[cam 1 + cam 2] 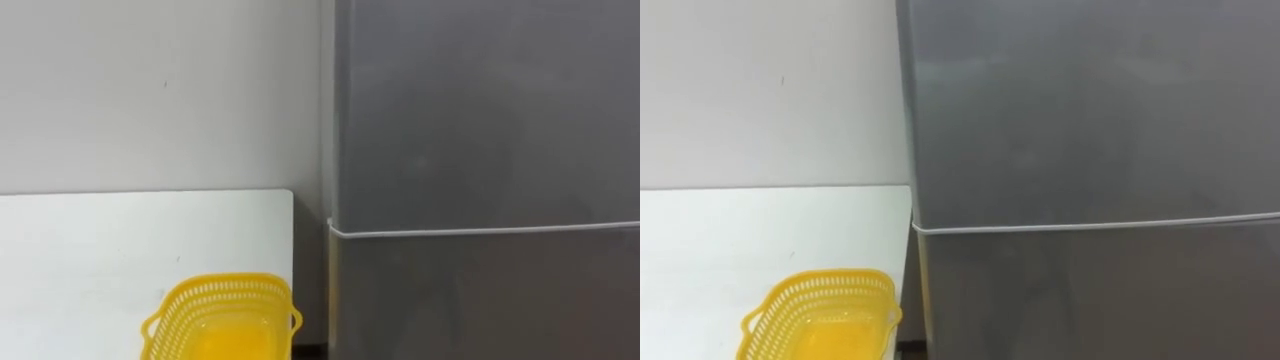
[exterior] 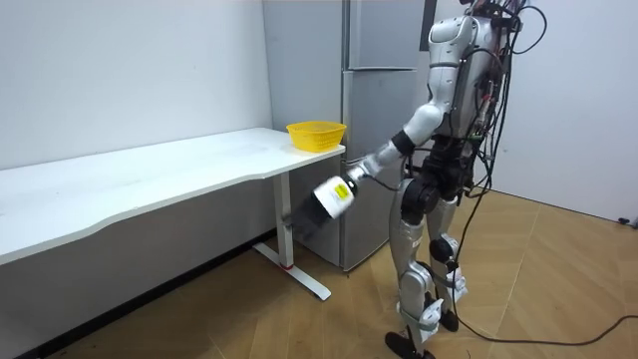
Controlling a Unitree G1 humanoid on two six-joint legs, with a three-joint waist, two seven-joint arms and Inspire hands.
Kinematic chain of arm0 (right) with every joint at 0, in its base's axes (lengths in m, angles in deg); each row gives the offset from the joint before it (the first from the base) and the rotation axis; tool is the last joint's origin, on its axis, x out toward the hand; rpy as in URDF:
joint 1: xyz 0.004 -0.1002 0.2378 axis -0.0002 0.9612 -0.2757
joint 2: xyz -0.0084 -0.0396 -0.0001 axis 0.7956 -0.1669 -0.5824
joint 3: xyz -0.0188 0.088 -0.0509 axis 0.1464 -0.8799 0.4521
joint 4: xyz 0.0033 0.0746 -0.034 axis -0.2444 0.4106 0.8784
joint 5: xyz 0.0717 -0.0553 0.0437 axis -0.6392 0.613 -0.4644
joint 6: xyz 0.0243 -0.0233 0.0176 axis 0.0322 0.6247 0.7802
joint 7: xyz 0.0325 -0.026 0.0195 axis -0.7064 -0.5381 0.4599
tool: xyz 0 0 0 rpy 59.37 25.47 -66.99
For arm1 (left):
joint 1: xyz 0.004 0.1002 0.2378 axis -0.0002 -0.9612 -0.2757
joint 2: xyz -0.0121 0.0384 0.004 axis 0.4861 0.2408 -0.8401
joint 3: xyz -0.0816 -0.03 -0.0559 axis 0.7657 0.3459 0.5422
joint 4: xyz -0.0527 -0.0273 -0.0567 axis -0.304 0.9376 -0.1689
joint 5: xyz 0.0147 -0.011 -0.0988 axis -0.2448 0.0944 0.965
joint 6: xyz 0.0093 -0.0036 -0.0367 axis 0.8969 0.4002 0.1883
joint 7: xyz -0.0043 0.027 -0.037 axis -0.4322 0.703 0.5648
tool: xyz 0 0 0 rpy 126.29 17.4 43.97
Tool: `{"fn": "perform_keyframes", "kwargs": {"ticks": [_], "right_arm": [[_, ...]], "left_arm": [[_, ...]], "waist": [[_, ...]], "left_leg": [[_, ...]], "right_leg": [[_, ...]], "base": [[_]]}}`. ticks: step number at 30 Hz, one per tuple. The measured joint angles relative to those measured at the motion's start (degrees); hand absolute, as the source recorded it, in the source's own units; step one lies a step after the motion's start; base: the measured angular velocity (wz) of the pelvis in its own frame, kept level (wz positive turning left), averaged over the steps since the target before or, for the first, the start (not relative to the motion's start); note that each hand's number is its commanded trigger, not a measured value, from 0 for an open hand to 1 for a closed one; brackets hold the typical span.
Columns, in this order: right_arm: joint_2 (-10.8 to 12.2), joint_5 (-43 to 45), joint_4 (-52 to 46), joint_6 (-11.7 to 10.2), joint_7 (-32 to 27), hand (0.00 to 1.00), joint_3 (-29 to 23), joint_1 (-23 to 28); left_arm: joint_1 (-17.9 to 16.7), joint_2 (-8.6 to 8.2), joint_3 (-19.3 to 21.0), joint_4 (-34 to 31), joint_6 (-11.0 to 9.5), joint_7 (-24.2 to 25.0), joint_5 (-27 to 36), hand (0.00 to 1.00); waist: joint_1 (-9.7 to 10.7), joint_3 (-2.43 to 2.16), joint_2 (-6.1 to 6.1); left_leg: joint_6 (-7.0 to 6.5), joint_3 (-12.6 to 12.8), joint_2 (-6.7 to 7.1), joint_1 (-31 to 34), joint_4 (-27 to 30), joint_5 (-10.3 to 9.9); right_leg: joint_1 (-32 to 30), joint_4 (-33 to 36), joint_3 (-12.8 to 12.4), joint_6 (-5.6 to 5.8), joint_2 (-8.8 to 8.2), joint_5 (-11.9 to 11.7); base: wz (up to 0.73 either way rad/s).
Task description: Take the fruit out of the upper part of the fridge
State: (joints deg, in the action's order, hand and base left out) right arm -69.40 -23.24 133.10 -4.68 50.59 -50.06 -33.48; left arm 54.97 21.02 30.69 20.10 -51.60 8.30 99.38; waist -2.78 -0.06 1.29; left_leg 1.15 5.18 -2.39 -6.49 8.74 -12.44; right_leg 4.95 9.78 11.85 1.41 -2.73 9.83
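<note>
In the right part of the room view, the robot stands on the wooden floor [image 2: 543, 289] with its back partly to the camera, just in front of the fridge [image 2: 374, 150]. Its left arm reaches down and out toward the room view's left, past the end of the counter [image 2: 150, 179]. At the end of that arm, the left hand [image 2: 361, 176] is open and empty, its white body marked with a yellow label. It is in the air below the counter's edge and beside the counter's leg. The fingers are too small to make out singly.

In the lower left of the eye views, a yellow basket [image 1: 225, 287] sits on the white counter close to its right-hand end. It is a perforated plastic basket with handles at its sides.

Beyond it, the grey fridge takes up the right of the eye views and stands just beside the counter's end. A pale seam runs across between the upper door [image 1: 480, 110] and the lower door [image 1: 480, 300], and both doors are closed. A plain light wall [image 1: 150, 90] fills the upper left, behind the counter.
</note>
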Motion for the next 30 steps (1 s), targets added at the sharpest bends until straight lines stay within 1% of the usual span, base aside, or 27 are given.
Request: {"fn": "perform_keyframes", "kwargs": {"ticks": [1,2,3,4,5,7,8,10,11,13,14,15,16,17,18,19,21,24,25,26,28,29,30], "right_arm": [[0.0,-0.1,-0.2,-0.1,-0.1,0.0,-0.2,0.1],[-0.1,-0.2,-0.2,-0.1,-0.1,0.0,-0.3,0.1],[-0.1,-0.5,-0.4,-0.1,-0.1,0.0,-0.3,0.2],[0.0,-0.3,-0.5,-0.1,-0.1,0.0,-0.5,0.2],[0.1,-0.2,-0.5,-0.1,-0.1,0.0,-0.9,0.2],[0.1,0.0,-0.7,-0.5,-0.1,0.0,-0.9,0.3],[0.1,0.0,-0.7,-0.7,0.0,0.0,-0.8,0.4],[0.1,-0.2,-0.7,-1.5,0.4,0.0,-0.8,0.9],[0.1,-0.1,-0.7,-1.7,0.5,0.0,-0.9,0.9],[0.2,0.8,-0.9,-2.7,0.6,0.0,-1.7,1.4],[0.3,1.0,-0.9,-3.0,0.6,0.0,-2.2,1.6],[0.5,1.5,-1.1,-3.4,0.6,0.0,-2.9,1.9],[0.5,1.6,-1.1,-3.7,0.6,0.0,-3.3,2.1],[0.5,1.4,-1.1,-3.8,0.6,0.0,-3.3,2.1],[0.5,1.2,-1.0,-3.8,0.7,0.0,-3.4,2.0],[0.6,0.8,-1.0,-3.8,0.9,0.0,-4.0,1.9],[0.7,0.5,-1.0,-3.8,1.4,0.0,-4.7,1.9],[0.6,0.9,-2.0,-3.5,2.8,0.0,-5.3,2.1],[0.6,1.1,-2.0,-3.5,3.4,0.0,-5.4,2.1],[0.6,1.1,-2.0,-3.5,3.7,0.0,-5.4,2.0],[0.6,0.9,-2.0,-3.5,4.4,0.0,-5.4,1.8],[0.6,0.8,-2.0,-3.5,4.5,0.0,-5.4,1.8],[0.6,0.8,-2.0,-3.5,4.6,0.0,-5.4,1.8]], "left_arm": [[0.0,0.01,0.0,-3.9,-1.1,-1.6,-0.4,0.0],[0.0,0.05,0.0,-5.7,-1.6,-2.4,-0.5,0.0],[-0.1,0.11,-0.1,-9.6,-2.1,-3.6,-0.6,0.0],[-0.1,0.15,0.1,-13.3,-2.3,-4.6,-0.6,0.0],[-0.1,0.15,0.3,-15.2,-2.4,-5.1,-0.6,0.0],[-0.1,0.35,0.5,-22.2,-3.7,-7.4,-0.6,0.0],[-0.2,0.44,0.5,-23.9,-4.0,-7.7,-0.6,0.0],[-0.6,0.52,0.4,-31.7,-4.6,-8.4,-0.6,0.0],[-0.6,0.53,0.4,-33.6,-4.7,-8.4,-0.7,0.0],[-0.7,0.57,0.6,-40.7,-5.4,-8.2,-3.1,0.0],[-0.8,0.57,0.7,-42.9,-5.6,-8.1,-3.4,0.0],[-0.8,0.62,1.0,-46.4,-6.1,-7.4,-5.1,0.0],[-0.7,0.86,1.3,-49.6,-6.4,-6.8,-5.5,0.0],[-0.7,0.97,1.3,-51.2,-6.4,-6.4,-5.5,0.0],[-0.7,1.31,1.4,-54.4,-6.6,-5.5,-5.5,0.0],[-0.7,1.53,1.5,-56.7,-7.1,-4.3,-5.4,0.0],[-0.6,1.52,1.5,-60.0,-7.1,-1.9,-4.4,0.0],[-0.1,1.51,1.5,-63.7,-7.1,2.9,-2.7,0.0],[-0.1,1.52,1.4,-64.9,-7.1,5.0,-2.1,0.0],[-0.1,1.52,1.2,-65.5,-7.1,6.0,-1.6,0.0],[-0.1,1.51,-0.3,-66.9,-6.8,9.9,-1.2,0.0],[-0.1,1.51,-0.6,-67.0,-6.7,10.9,-1.0,0.0],[-0.1,1.49,-1.5,-67.5,-6.2,12.6,0.3,0.0]], "waist": [[0.0,-0.08,0.04],[0.0,-0.09,0.09],[0.1,-0.18,-0.02],[0.1,-0.17,0.04],[0.1,-0.23,-0.05],[-0.3,-0.34,-0.23],[-0.4,-0.35,-0.24],[-0.5,-0.38,-0.32],[-0.5,-0.39,-0.35],[-0.6,-0.37,-0.37],[-0.6,-0.33,-0.44],[-0.5,-0.16,-0.26],[-0.4,-0.15,-0.31],[-0.2,-0.09,-0.31],[0.4,0.04,-0.26],[0.9,0.15,-0.21],[1.1,0.4,-0.06],[1.5,0.55,-0.21],[1.7,0.52,-0.37],[1.9,0.48,-0.42],[2.2,0.4,-0.57],[2.3,0.36,-0.53],[2.6,0.29,-0.51]], "left_leg": [[0.0,-0.2,0.0,0.0,0.0,0.0],[0.0,-0.3,0.0,0.0,0.0,0.0],[0.0,-0.3,0.01,0.0,0.0,0.0],[0.0,-0.6,0.04,0.2,0.0,0.0],[0.0,-0.7,0.06,0.3,0.0,0.0],[0.0,-0.7,0.09,0.2,0.0,0.0],[0.0,-0.7,0.1,0.0,0.0,0.0],[0.0,-1.0,0.1,-0.1,0.1,0.0],[0.0,-1.2,0.1,-0.1,0.1,0.0],[0.0,-1.3,0.11,-0.1,0.0,0.0],[0.01,-1.4,0.11,-0.1,0.0,0.0],[0.01,-1.4,0.11,-0.2,0.0,0.0],[0.0,-1.6,0.14,-0.3,0.0,0.0],[0.0,-1.7,0.17,-0.3,0.0,0.0],[0.0,-2.2,0.21,-0.3,0.0,0.0],[0.0,-2.3,0.21,-0.4,0.0,0.0],[0.01,-2.3,0.2,-0.4,0.0,0.0],[0.01,-2.2,0.19,0.0,0.2,0.0],[0.01,-2.2,0.22,0.0,0.5,0.0],[0.01,-2.1,0.22,0.0,0.5,0.0],[0.01,-2.1,0.22,0.2,0.5,0.0],[0.01,-2.1,0.22,0.2,0.5,0.0],[0.01,-2.1,0.22,0.2,0.5,0.0]], "right_leg": [[-0.1,0.0,0.0,0.0,0.04,0.0],[-0.1,0.0,0.0,0.0,0.05,0.0],[-0.2,-0.1,0.0,0.0,0.06,0.0],[-0.1,-0.2,0.2,0.0,0.06,0.0],[-0.2,-0.3,0.3,0.0,0.05,0.0],[0.0,-0.7,0.4,0.0,0.04,0.0],[0.1,-0.8,0.4,0.0,0.05,0.0],[0.2,-1.0,0.4,0.0,0.06,0.0],[0.2,-1.0,0.5,0.0,0.06,0.0],[0.3,-1.0,0.6,0.0,0.05,0.0],[0.3,-1.0,0.6,0.0,0.05,0.0],[0.3,-1.1,0.6,0.0,0.05,0.0],[0.5,-1.2,0.6,0.0,0.05,0.0],[0.6,-1.2,0.7,0.0,0.02,0.0],[0.9,-1.2,0.9,0.0,0.0,0.0],[1.0,-1.2,0.9,0.0,0.0,0.0],[1.0,-1.3,0.9,0.0,0.01,0.0],[0.5,-1.3,0.8,0.03,0.01,0.0],[0.4,-1.2,0.8,0.04,-0.03,0.0],[0.3,-1.2,0.8,0.04,-0.02,0.0],[0.1,-1.2,0.8,0.04,-0.01,0.0],[0.1,-1.2,0.8,0.04,0.0,0.0],[0.1,-1.2,0.8,0.04,0.0,0.0]], "base": [[-0.06],[-0.06],[0.0],[0.04],[0.06],[0.02],[0.0],[0.0],[0.04],[0.0],[0.0],[0.0],[0.0],[0.09],[0.11],[0.08],[0.0],[0.0],[0.0],[0.0],[0.0],[0.0],[0.0]]}}
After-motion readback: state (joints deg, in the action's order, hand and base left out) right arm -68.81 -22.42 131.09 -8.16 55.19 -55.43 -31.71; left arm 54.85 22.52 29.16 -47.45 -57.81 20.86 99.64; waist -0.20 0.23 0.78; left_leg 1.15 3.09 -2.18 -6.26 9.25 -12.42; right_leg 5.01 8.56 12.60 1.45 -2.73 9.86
